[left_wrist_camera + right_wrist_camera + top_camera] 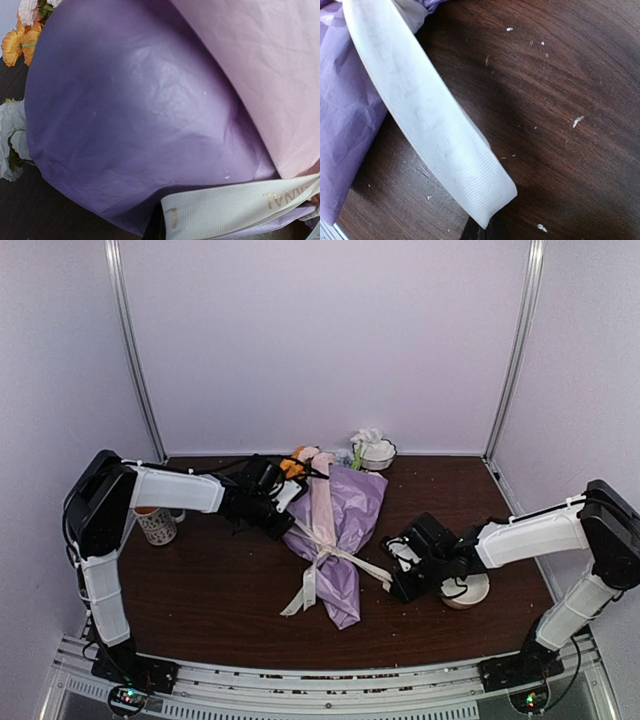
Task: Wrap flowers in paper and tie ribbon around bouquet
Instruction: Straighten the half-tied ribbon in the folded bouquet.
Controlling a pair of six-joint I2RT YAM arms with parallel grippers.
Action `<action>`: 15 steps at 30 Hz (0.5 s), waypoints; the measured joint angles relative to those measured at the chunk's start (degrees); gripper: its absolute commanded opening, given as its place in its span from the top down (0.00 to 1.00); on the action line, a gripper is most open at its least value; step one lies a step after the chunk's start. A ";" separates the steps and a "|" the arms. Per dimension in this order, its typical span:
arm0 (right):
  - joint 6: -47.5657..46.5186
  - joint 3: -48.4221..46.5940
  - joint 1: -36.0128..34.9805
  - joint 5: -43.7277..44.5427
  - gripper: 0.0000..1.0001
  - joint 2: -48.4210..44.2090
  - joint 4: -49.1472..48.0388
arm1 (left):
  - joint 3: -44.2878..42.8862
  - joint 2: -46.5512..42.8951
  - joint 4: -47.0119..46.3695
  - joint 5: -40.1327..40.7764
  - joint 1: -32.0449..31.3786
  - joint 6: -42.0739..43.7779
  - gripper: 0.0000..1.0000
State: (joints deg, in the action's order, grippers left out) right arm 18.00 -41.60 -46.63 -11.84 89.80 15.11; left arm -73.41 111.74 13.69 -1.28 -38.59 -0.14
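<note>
Two arms were on the same ribbon (325,552) here, one at each loop of the bow. The bouquet (345,515) lay flat in the middle of the surface (210,590), narrow end toward the arm bases and wide end toward the far wall. The flowers (297,462) poked out there, with orange and white blooms showing. The purple paper (130,110) was on the outside, with a pale pink fold stripe running down its length. The ribbon crossed the bundle about halfway down and looked knotted there, and two loose tails trailed off toward the near left.

So the left tool (283,505) sat against the bouquet's left edge near the wide end, jaws together. Its wrist cam was mostly purple paper. The ribbon came in along the bottom with gold lettering on it, its loop right at the dark fingers, so pinched on the ribbon as far as I could tell.

Meanwhile the right tool (398,575) was just right of the bouquet, low over the surface, jaws together too. A strand ran from the crossing straight to it. On its wrist cam the strip came down diagonally to the fingertips (480,234) at the bottom edge, clamped there.

Other stuff: a patterned mug (157,526) by the left arm, a white bowl (378,453) at the far edge beside the flowers, and a second white bowl (467,592) under the right arm.
</note>
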 measured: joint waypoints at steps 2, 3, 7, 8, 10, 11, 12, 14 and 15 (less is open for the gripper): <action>0.50 0.76 -0.02 -0.37 1.00 -0.37 -0.94 | 0.00 0.07 0.00 0.02 0.00 0.00 1.00; 0.70 1.11 -0.02 -0.63 1.00 -0.55 -1.33 | 0.00 0.09 0.00 0.04 0.00 0.00 1.00; 1.70 1.92 -0.57 -1.46 1.00 -0.94 -2.38 | 0.02 0.13 0.02 0.07 0.04 0.00 1.00; 1.81 2.05 -0.68 -1.57 1.00 -1.01 -2.56 | 0.00 0.13 0.02 0.04 0.09 0.02 1.00; 1.95 2.14 -0.76 -1.70 1.00 -1.05 -2.73 | 0.02 0.13 0.00 -0.09 0.13 0.02 1.00; 1.95 2.12 -0.76 -1.75 1.00 -1.05 -2.71 | 0.02 0.13 0.00 -0.33 0.17 0.04 1.00; 1.95 2.03 -0.76 -1.75 1.00 -1.05 -2.64 | 0.07 0.13 -0.09 -0.66 0.24 0.07 0.91; 1.92 1.36 -0.87 -1.81 1.00 -1.01 -1.60 | 1.05 -0.04 -1.22 -2.08 0.42 0.42 0.67; 1.90 0.79 -1.01 -1.88 1.00 -0.98 -0.68 | 1.99 -0.35 -2.03 -2.82 0.50 0.81 0.58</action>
State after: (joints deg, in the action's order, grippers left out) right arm 19.90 -40.82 -47.64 -13.72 88.82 14.44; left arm -71.42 111.39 11.66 -4.10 -38.09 0.67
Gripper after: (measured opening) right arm 0.006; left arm 0.160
